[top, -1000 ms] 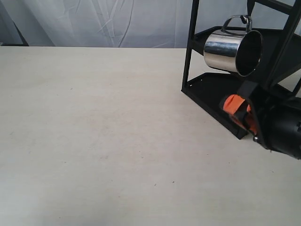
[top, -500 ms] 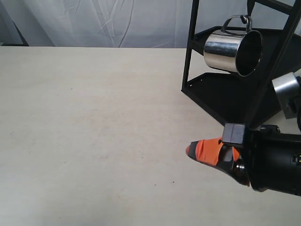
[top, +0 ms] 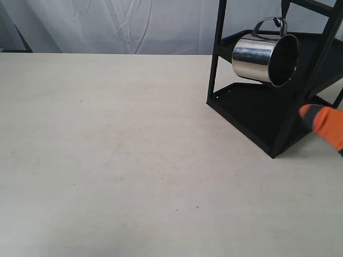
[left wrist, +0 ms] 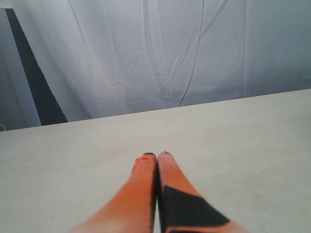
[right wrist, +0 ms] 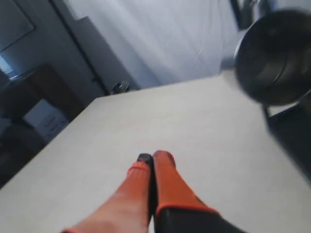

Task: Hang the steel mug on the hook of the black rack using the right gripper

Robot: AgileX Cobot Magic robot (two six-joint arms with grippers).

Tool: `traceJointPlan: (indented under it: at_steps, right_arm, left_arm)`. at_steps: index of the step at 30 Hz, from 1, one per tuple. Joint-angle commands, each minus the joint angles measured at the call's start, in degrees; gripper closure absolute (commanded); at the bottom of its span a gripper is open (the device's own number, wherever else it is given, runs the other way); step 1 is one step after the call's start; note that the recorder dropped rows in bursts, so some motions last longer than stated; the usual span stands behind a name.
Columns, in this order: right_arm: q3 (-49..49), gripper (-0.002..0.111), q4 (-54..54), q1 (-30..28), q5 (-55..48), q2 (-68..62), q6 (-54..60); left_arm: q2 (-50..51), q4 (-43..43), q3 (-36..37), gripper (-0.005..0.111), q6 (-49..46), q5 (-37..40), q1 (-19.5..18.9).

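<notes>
Exterior view: the steel mug (top: pixel 266 58) hangs by its thin looped handle from the hook (top: pixel 280 22) on the black rack (top: pixel 252 110), far right, tilted with its dark mouth facing right and near. Mirror-polished sides; likely light, rigid and slippery, best pinched at the rim or handle. The right gripper (right wrist: pixel 152 158) has fingers pressed together, empty, near the rack's right side; the left gripper (left wrist: pixel 156 156) is likewise closed and empty.
</notes>
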State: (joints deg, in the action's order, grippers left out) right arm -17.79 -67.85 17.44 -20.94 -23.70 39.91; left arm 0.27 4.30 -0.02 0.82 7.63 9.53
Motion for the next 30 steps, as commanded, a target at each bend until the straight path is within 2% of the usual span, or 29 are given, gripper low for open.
traceJointPlan:
  at_steps: [1,6,16,23,30]
  right_arm:
    - [3.99,0.108,8.72,-6.03,1.08,12.19,4.22]
    - [10.19,0.108,13.82,-7.69,1.07,23.70,4.22]
    - [17.79,0.108,11.74,-9.24,6.79,23.70,4.61]
    - [17.79,0.108,13.37,-10.12,1.62,23.70,4.61]
    - [17.79,0.108,13.38,-10.12,1.10,23.70,4.61]
  left_arm:
    - [-0.27,-0.19,0.02,0.105,0.14,-0.30,0.27]
    - [-0.27,-0.19,0.02,0.105,0.14,-0.30,0.27]
    - [-0.27,-0.19,0.02,0.105,0.14,-0.30,0.27]
    - [-0.27,-0.19,0.02,0.105,0.14,-0.30,0.27]
    - [-0.27,-0.19,0.02,0.105,0.14,-0.30,0.27]
